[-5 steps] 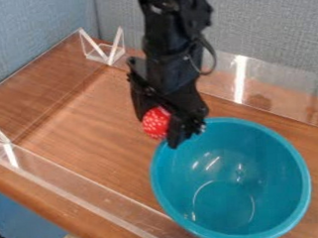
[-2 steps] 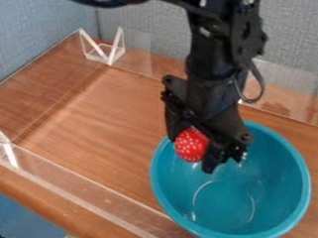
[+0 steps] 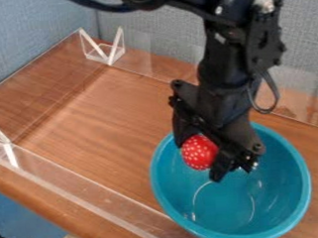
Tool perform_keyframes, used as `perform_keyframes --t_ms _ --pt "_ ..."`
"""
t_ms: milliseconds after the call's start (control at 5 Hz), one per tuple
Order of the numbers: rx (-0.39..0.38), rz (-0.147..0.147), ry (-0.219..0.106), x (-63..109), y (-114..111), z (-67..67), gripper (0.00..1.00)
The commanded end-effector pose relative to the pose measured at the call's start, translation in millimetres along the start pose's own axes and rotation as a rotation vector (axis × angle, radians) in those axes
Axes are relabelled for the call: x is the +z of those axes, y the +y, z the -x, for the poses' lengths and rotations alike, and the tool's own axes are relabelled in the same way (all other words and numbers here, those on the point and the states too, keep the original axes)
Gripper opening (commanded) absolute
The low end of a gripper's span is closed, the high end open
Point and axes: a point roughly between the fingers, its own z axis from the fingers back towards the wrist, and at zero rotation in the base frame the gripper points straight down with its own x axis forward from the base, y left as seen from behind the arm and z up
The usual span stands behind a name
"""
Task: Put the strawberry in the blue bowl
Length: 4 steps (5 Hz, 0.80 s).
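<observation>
Red and dotted, the strawberry (image 3: 199,152) sits clamped in the black gripper (image 3: 214,156), at the end of its jaws and showing on their left side as the camera sees it. The blue bowl (image 3: 246,221) lies beneath the jaws, its cavity spreading below and to the camera's right of them. The berry appears over the bowl's far-left part, so the coming move likely turns on that offset: slightly toward the middle, lower, then release.
</observation>
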Motion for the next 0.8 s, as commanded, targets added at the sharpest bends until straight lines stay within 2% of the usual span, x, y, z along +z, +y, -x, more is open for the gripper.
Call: perform_keyframes --t_ms 0,600 --pt "0.005 -0.012 -0.058 16.5 -2 -2.1 0.00" --pt "-0.010 0.005 -0.046 -3.7 -10 4.0 0.00"
